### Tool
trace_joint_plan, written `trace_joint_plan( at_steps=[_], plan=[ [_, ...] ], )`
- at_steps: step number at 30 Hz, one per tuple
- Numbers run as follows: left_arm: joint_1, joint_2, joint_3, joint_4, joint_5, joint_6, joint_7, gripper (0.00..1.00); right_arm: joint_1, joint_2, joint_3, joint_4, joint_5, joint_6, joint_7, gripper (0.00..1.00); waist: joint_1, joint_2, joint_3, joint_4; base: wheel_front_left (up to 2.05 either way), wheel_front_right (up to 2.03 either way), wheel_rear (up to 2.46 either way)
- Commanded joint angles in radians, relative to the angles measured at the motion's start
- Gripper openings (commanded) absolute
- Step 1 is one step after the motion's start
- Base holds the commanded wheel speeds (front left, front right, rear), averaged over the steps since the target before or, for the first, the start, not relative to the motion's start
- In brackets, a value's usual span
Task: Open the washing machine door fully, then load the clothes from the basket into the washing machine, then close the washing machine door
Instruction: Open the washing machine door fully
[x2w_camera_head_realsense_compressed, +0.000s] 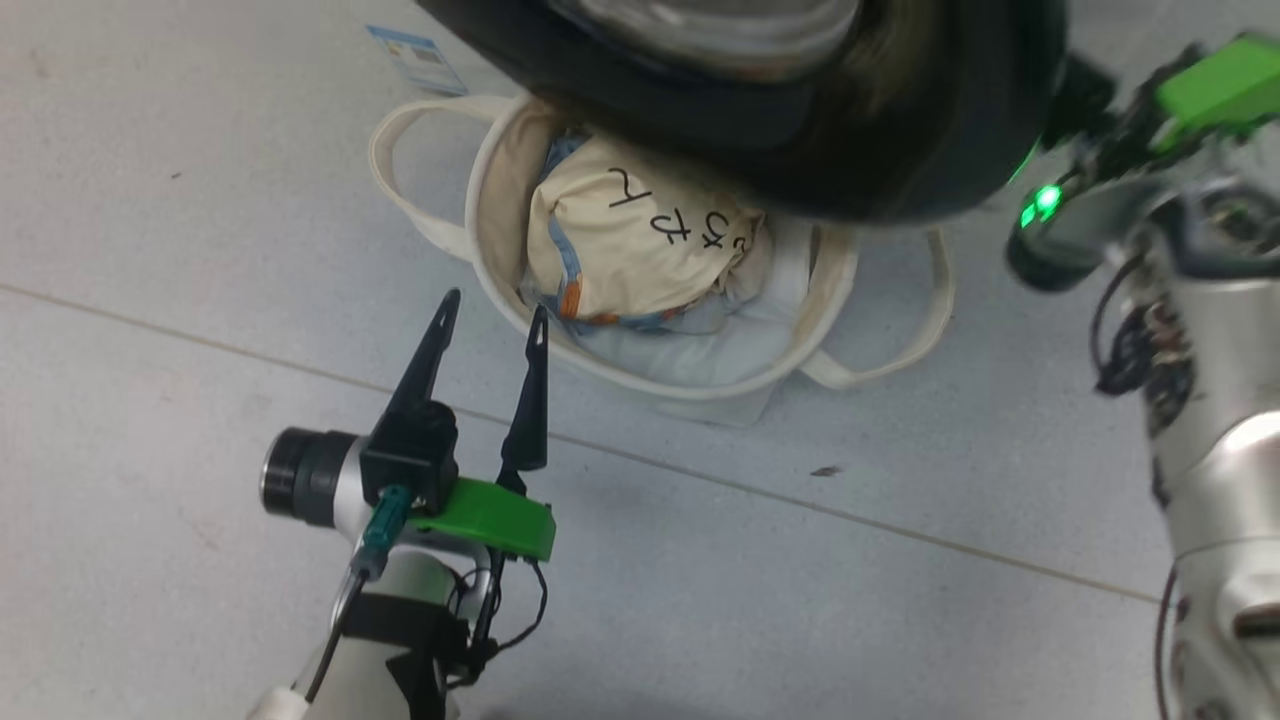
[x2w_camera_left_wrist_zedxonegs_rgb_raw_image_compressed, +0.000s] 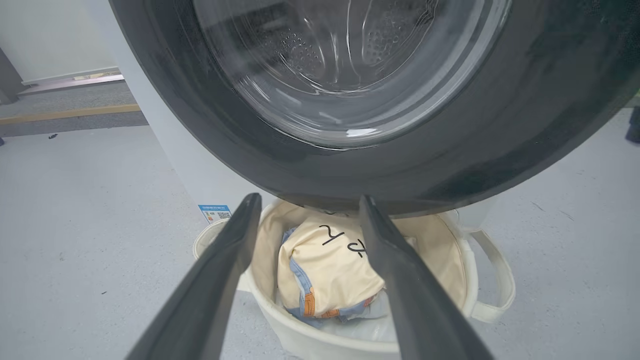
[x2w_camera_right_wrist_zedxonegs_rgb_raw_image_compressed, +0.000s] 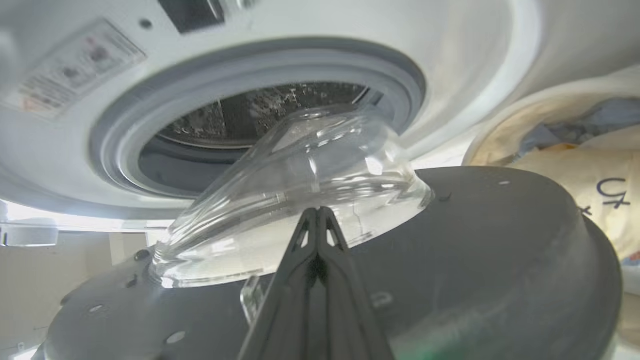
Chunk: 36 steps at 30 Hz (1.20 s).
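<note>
Black-rimmed door (x2w_camera_head_realsense_compressed: 950, 120) overhangs basket (x2w_camera_head_realsense_compressed: 700, 388); shut, empty right jaws face its glass to push it wider, while open left jaws await clothes (x2w_camera_head_realsense_compressed: 640, 240).

Door (x2w_camera_head_realsense_compressed: 950, 120) rim glossy black; basket (x2w_camera_head_realsense_compressed: 500, 200) cream; clothes (x2w_camera_head_realsense_compressed: 640, 250) cream, black marks, blue-orange edging; gasket (x2w_camera_right_wrist_zedxonegs_rgb_raw_image_compressed: 115, 140) grey.

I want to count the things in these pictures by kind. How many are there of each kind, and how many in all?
grippers: 2 (left gripper, right gripper)
washing machine: 1
washing machine door: 1
basket: 1
bundle of clothes: 1
blue label: 1
total: 7
</note>
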Motion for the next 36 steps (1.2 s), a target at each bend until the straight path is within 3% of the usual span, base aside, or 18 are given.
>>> trace_joint_plan(
  at_steps=[1, 17, 28, 36],
  plan=[
    [0.028, 0.019, 0.027, -0.023, -0.005, 0.005, -0.006, 1.0, 0.028, 0.057, 0.039, -0.035, -0.002, 0.0, 0.02, 0.0, 0.0, 0.0, -0.027, -0.006, 0.0, 0.0, 0.0],
    [0.129, 0.019, 0.036, 0.005, -0.01, 0.005, -0.006, 1.0, 0.275, 0.131, 0.178, -0.062, 0.054, 0.0, 0.031, 0.0, 0.0, 0.0, -0.183, -0.001, 0.0, 0.0, 0.0],
    [0.16, 0.019, 0.065, 0.007, 0.004, -0.001, -0.006, 1.0, 0.356, 0.132, 0.468, -0.13, 0.247, 0.0, -0.054, 0.0, 0.0, 0.0, -0.209, 0.014, 0.0, 0.0, 0.0],
    [0.167, 0.019, 0.07, 0.008, 0.003, -0.005, -0.006, 1.0, 0.363, 0.132, 0.566, -0.143, 0.299, 0.0, -0.104, 0.0, 0.0, 0.0, -0.227, 0.022, 0.0, 0.0, 0.0]
  ],
)
